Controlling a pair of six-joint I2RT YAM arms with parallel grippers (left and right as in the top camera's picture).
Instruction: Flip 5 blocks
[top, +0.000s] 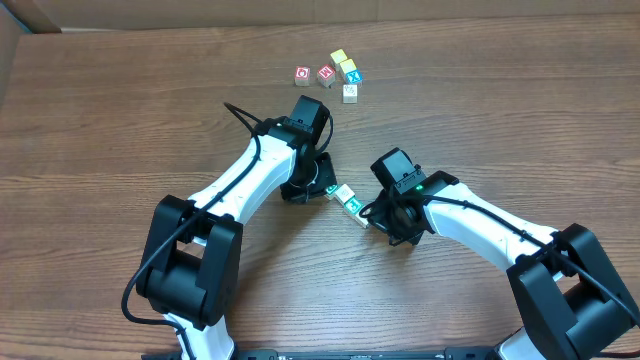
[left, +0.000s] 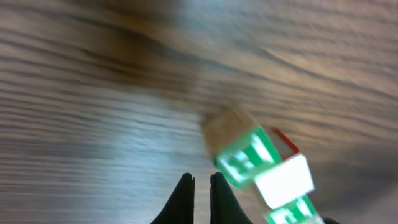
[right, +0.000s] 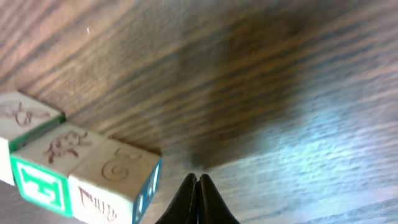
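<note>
the short row of blocks (top: 349, 203) sits on the table (top: 120, 120) right between my two grippers, running on a diagonal. from overhead it's just a tiny pale strip with bits of green, and i honestly can't count the cubes there.

my right wrist view helps: it shows three of the row's four cubes touching side by side. their pale top faces have faint drawings, there's a green letter on the middle one's side and a teal edge on the nearest one. my left wrist view catches the same row (left: 249, 152) from the other end, but it's blurry. all i get is a green letter face, a plain white face and a sliver of red.

my left gripper (top: 322, 183) is at the upper-left end of the row. its jaws are pinched almost together with nothing between them (left: 200, 193), and the tips are just beside the green face. whether they touch it, can't tell.

my right gripper (top: 378, 218) is at the lower-right end, jaws fully closed and empty (right: 198, 190), with a gap of bare wood between it and the nearest cube.

only overhead shows the six more blocks (top: 335, 75), clustered well beyond the row on the far side: two red, two yellow, one teal, one pale.
</note>
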